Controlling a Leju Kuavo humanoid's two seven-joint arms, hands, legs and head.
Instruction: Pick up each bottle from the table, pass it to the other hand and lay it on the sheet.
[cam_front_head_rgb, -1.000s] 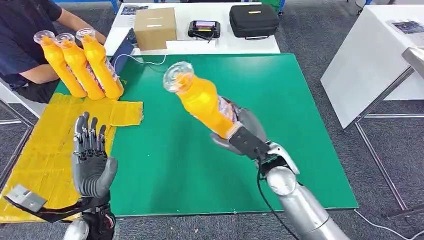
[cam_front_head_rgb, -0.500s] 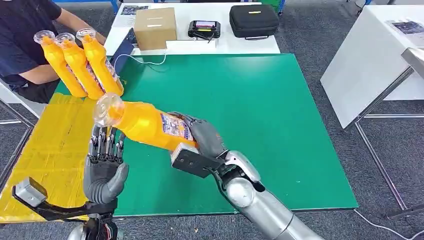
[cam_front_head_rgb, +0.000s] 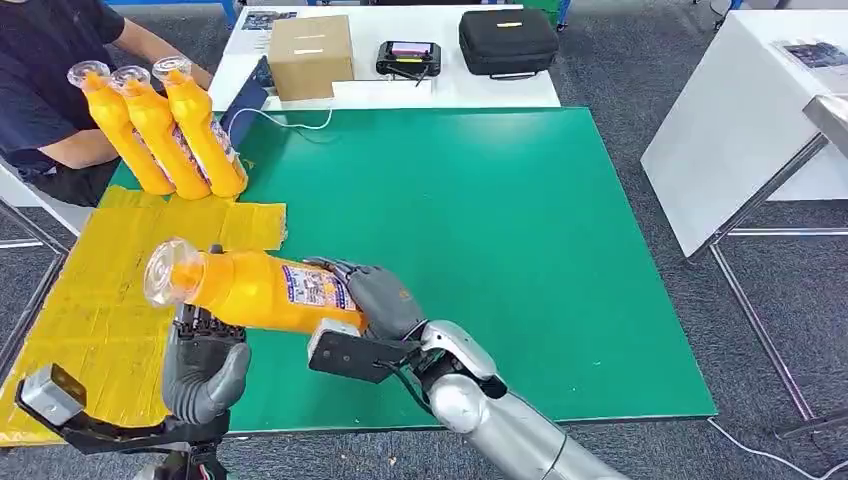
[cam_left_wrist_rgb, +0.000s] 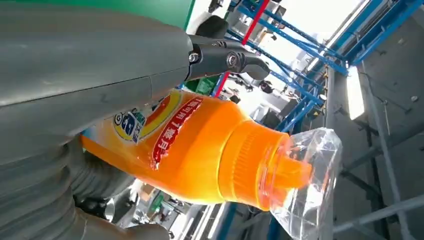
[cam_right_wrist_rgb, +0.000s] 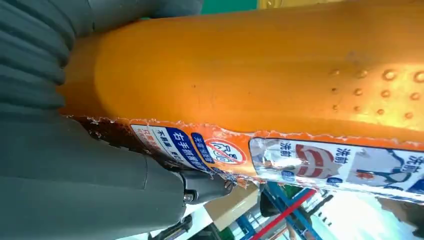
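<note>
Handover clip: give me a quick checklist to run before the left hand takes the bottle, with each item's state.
1. Right hand grips the bottle by its lower body: ok.
2. Left hand sits under the bottle's neck end: ok.
3. Left hand's fingers closed around the bottle: not yet.
4. Bottle's clear cap in place: ok.
5. Bare yellow sheet beside the left hand: ok.
6. Three bottles standing at the sheet's far end, apart from the handover: ok.
</note>
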